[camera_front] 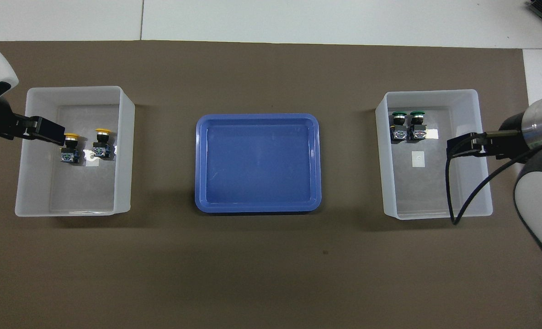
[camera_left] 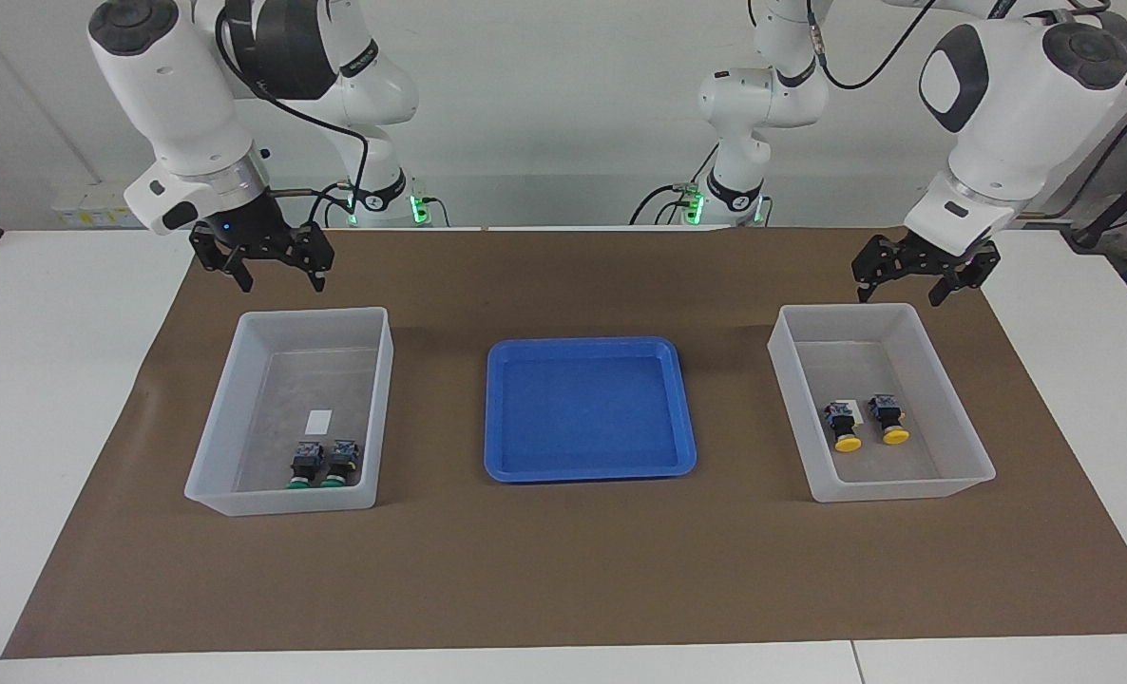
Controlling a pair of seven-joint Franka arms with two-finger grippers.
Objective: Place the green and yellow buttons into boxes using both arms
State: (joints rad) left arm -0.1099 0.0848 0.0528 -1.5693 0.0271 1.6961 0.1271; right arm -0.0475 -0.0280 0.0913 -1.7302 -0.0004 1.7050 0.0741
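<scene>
As the facing view shows, the green buttons lie in one box and the yellow buttons in the other box; right claw and left claw hang spread and empty over the boxes' robot-side rims. From overhead, the blue tray holds nothing. Light, rigid, probably slick-capped: grip the squarish bodies.

buttons in each box | tray between boxes
</scene>
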